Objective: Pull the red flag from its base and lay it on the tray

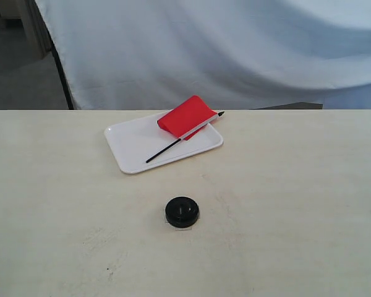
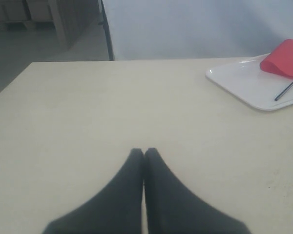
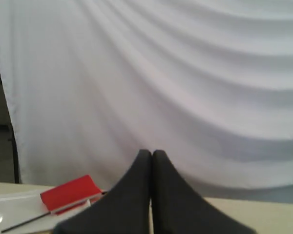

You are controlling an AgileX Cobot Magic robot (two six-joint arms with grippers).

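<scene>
The red flag [image 1: 184, 119] lies flat on the white tray [image 1: 131, 148], its black stick slanting across the tray and its pointed tip just past the far rim. The round black base [image 1: 182, 211] sits alone on the table, nearer than the tray, its centre hole bare. In the left wrist view the left gripper [image 2: 143, 152] is shut with nothing in it, well above bare table, the tray [image 2: 237, 83] and flag [image 2: 284, 57] far off to one side. The right gripper [image 3: 152, 153] is shut and holds nothing, with the flag [image 3: 68, 192] and tray [image 3: 14, 207] beyond it. Neither gripper shows in the exterior view.
A white cloth backdrop [image 1: 210, 49] hangs behind the table's far edge. A dark pole [image 1: 62, 68] stands at the back left, with floor and furniture beyond. The pale table [image 1: 297, 198] stretches wide on both sides of the base.
</scene>
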